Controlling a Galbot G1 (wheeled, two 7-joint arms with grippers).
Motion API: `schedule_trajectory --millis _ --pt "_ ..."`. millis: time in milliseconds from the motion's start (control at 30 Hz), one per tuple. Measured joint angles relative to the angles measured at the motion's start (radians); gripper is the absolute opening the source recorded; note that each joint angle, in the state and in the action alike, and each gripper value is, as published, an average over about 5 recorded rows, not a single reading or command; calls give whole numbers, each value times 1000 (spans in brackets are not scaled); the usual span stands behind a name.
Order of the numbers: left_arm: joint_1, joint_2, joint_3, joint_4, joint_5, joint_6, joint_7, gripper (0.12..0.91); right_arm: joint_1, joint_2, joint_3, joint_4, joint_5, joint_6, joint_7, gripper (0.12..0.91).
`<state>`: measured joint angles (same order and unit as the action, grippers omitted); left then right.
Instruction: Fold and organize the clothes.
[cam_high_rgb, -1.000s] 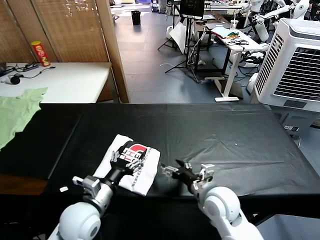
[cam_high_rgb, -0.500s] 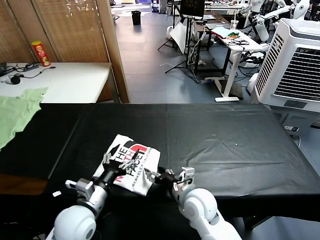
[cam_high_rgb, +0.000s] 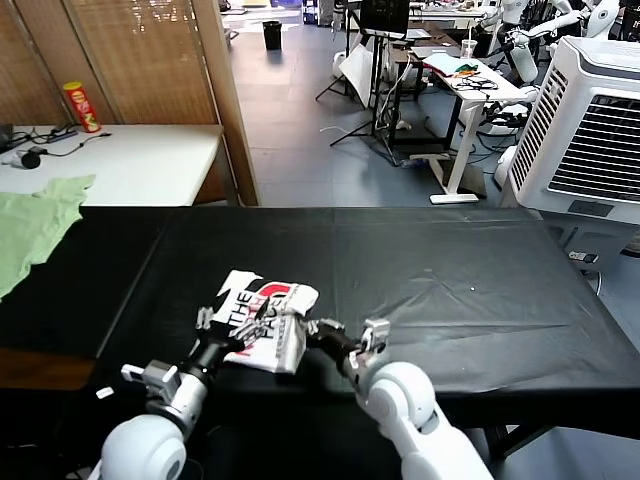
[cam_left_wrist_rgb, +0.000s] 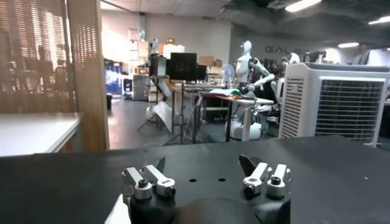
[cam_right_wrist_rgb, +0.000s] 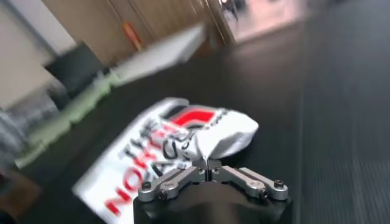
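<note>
Although it was already folded into a compact bundle, the white T-shirt (cam_high_rgb: 258, 316) lay askew near the front edge of the desk (cam_high_rgb: 470, 290), left of the middle, with its lettering and red logo facing up. Its long axis ran obliquely, from the front edge back and to the right. The shirt sat directly between the two arms, and both were about equally near it.

The right gripper (cam_high_rgb: 312, 328) came in low from the front edge and met the bundle's right end; in the right wrist view its tips were closed together against the bunched white cloth (cam_right_wrist_rgb: 210, 137), apparently pinching a fold. The left gripper (cam_high_rgb: 212, 322) reached in from the front-left and lay over the shirt's left edge; in its own wrist view the fingers (cam_left_wrist_rgb: 149, 181) stood apart, holding nothing. Any next move would likely turn on the pinched right end.

A pale green garment (cam_high_rgb: 30, 225) lay at the far left, well apart from the shirt.
</note>
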<state>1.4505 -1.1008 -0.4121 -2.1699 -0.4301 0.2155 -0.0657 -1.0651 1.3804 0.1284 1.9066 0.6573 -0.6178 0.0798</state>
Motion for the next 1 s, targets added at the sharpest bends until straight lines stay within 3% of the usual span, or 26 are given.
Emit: schedule_trajectory --millis 67,200,400,567,700,800,1000 --pt "0 -1 -3 0 0 0 0 798 12 -8 19 4 -52 -26 29 123" --pt "0 -6 -15 -2 -5 -3 -2 798 14 -38 97 -29 -261 -64 79 123" --pt "-14 -8 -6 9 -5 -8 -2 798 -12 -124 230 -61 -454 -104 51 123" --pt "-17 -13 4 15 -2 -14 0 798 -26 -168 275 -67 -514 -99 45 123" --pt "-10 -16 2 23 0 -24 1 798 -25 -197 291 -76 -536 -71 17 125" --pt "-8 -19 2 29 3 -30 2 798 -14 -218 300 -94 -565 -41 -13 180" --pt "-13 -28 6 41 7 -34 2 798 -16 -261 323 -105 -575 -19 -82 487"
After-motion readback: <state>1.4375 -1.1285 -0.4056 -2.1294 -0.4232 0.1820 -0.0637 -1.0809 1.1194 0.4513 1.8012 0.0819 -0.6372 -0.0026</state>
